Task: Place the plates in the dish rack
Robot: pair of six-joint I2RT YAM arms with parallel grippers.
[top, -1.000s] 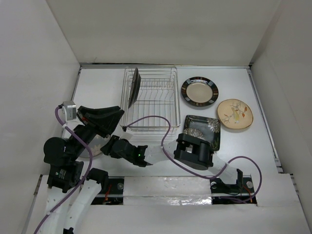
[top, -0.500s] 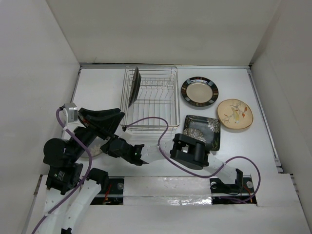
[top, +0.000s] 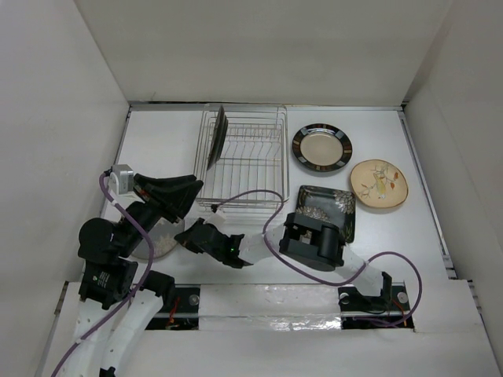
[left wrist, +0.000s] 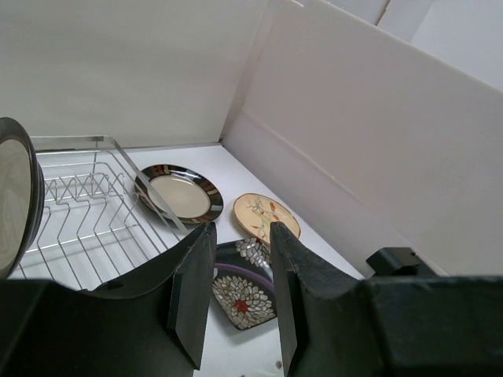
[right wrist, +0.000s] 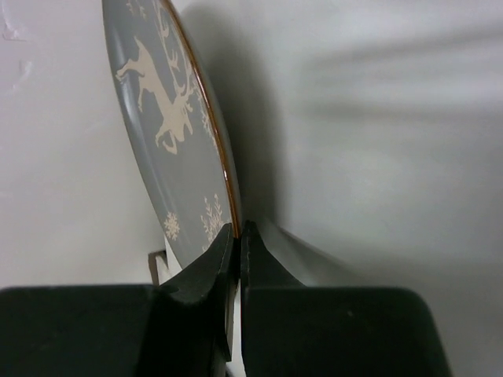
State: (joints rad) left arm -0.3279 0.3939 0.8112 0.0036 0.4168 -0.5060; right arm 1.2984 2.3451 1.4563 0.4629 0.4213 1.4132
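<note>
At the near left corner of the table (top: 157,141) lay the speckled plate (top: 157,242), its grey face marked with pale deer and snowflakes inside a thin brown rim. The right gripper (right wrist: 238,236) was pinched tight on that rim, one finger on each side. A second before, its jaws had not yet closed on the plate. The left arm had since shifted a little, so more of the plate showed from above than before.

The left gripper (left wrist: 240,236) hung above the plate's far side with its jaws partly apart and nothing between them, the same as a second ago.

Toward the far edge stood the dish rack (top: 245,161), with one upright plate (top: 216,137) slotted at its left end. The black square plate (top: 330,206) lay just right of the rack's near corner, its near part hidden under the right arm. The dark-rimmed plate (top: 322,147) lay right of the rack near the far edge. The floral plate (top: 379,183) lay beside it, close to the right edge. None of these had moved.
</note>
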